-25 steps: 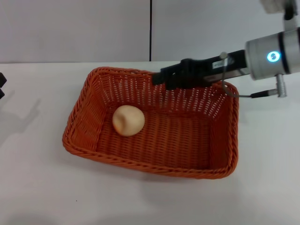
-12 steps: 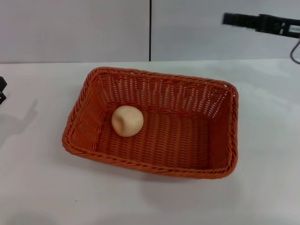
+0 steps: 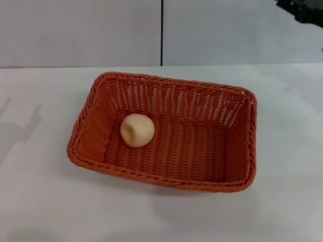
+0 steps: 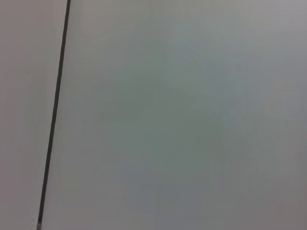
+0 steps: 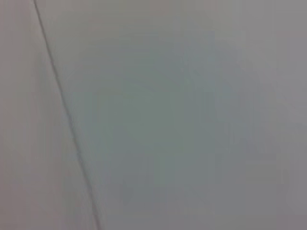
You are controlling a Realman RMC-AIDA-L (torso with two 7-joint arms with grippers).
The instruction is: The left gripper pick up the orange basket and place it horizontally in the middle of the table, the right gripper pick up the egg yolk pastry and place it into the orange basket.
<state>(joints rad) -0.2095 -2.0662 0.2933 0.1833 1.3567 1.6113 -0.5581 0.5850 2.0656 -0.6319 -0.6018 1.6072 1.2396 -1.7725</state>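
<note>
The orange basket (image 3: 166, 182) lies lengthwise in the middle of the white table (image 3: 40, 201) in the head view. The egg yolk pastry (image 3: 137, 130) rests on the basket floor in its left half, pale dimpled side up, touching nothing else. Only a black piece of my right gripper (image 3: 305, 11) shows, high in the far right corner against the wall, well away from the basket. My left gripper is out of view; just a faint shadow falls on the table at the left edge. Both wrist views show only the grey wall.
A grey panelled wall (image 3: 81, 30) with a dark vertical seam (image 3: 162, 33) stands behind the table. The same seam (image 4: 53, 120) crosses the left wrist view, and a fainter line (image 5: 62, 110) crosses the right wrist view.
My right arm has lifted from over the basket's back rim and swung up to the far right corner. The left gripper has slid off the left edge. The pastry stays in the basket.
</note>
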